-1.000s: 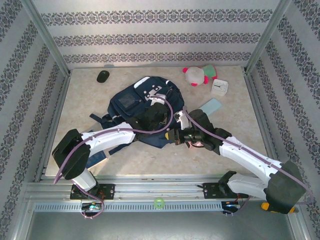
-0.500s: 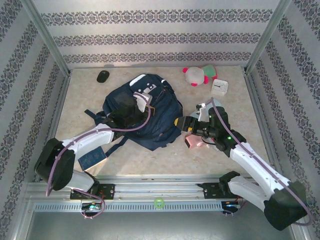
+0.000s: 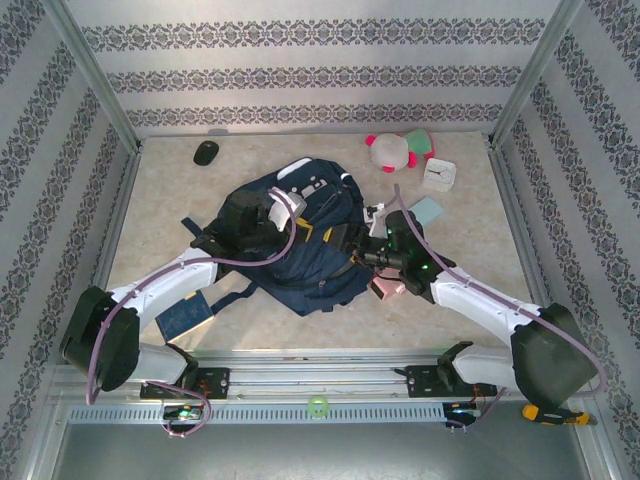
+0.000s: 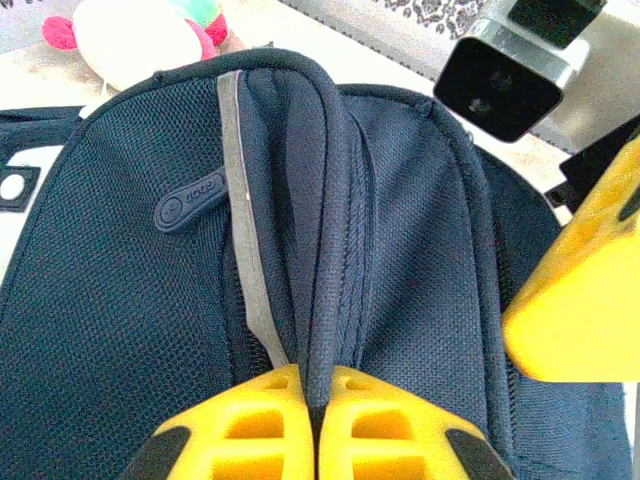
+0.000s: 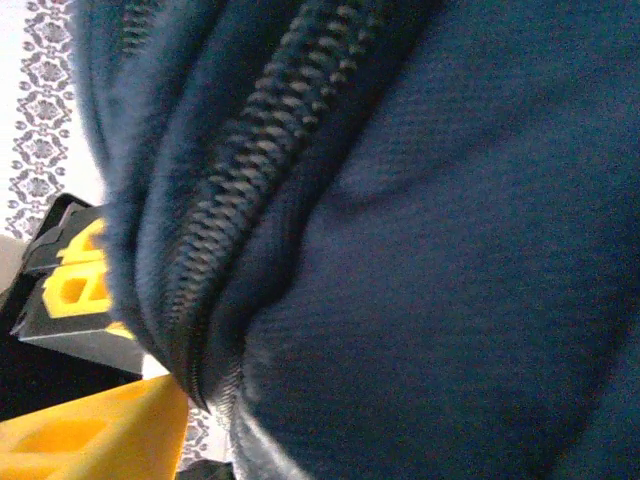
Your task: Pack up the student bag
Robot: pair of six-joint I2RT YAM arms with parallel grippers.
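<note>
The student bag (image 3: 300,262), a large dark navy backpack, lies in the middle of the table. My left gripper (image 3: 288,208) is on its top, and in the left wrist view it (image 4: 317,378) is shut on a raised navy seam of the bag (image 4: 420,300) beside a grey stripe. My right gripper (image 3: 350,252) presses against the bag's right side. In the right wrist view, navy fabric and a black zipper (image 5: 250,170) sit close to the lens. One yellow finger (image 5: 90,430) shows at the lower left; the other is hidden.
A black mouse (image 3: 206,152) lies at the back left. A pink and white plush toy (image 3: 395,150), a white clock (image 3: 438,175) and a light blue flat item (image 3: 426,211) lie at the back right. A pink item (image 3: 384,288) sits under the right arm, a navy booklet (image 3: 183,318) at front left.
My right gripper's jaws came apart and it moved slightly toward the back, against the bag's side. The left gripper, still shut on the bag, turned at the bag's top; the bag shifted.
</note>
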